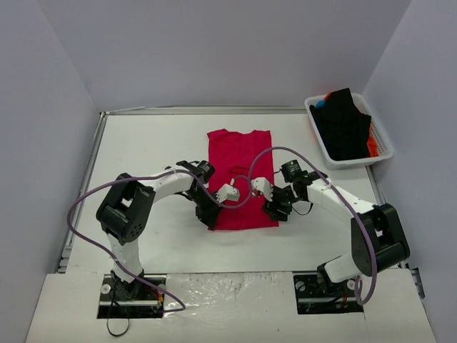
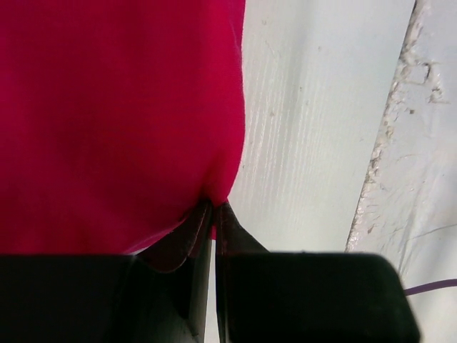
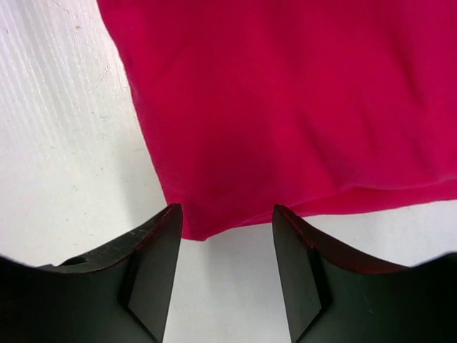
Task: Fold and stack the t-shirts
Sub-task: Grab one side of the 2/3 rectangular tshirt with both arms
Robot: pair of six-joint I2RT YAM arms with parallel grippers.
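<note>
Since only one shirt is out of the basket and no stack shows yet, I think the job is near its start.

Close to the arms, the left hand [image 2: 214,214] is shut tight on the near left corner of the red shirt [image 2: 114,107]. The right hand [image 3: 227,211] is wide, with one finger on each side of the near right corner. It holds nothing, and I cannot tell if it touches the cloth. I think it must close before both hands can lift the near edge and fold it over to the far edge.

Past the hands, the red shirt lies flat in the middle of the worktop [image 1: 143,143]. It looks like a long strip with no sleeves sticking out, so I think its sides are folded in.

Far off at the right sits a white basket [image 1: 383,146]. A black shirt [image 1: 343,125] fills most of it. An orange shirt [image 1: 371,148] and a blue shirt [image 1: 320,104] peek out. They look bunched up, so they all need folding.
</note>
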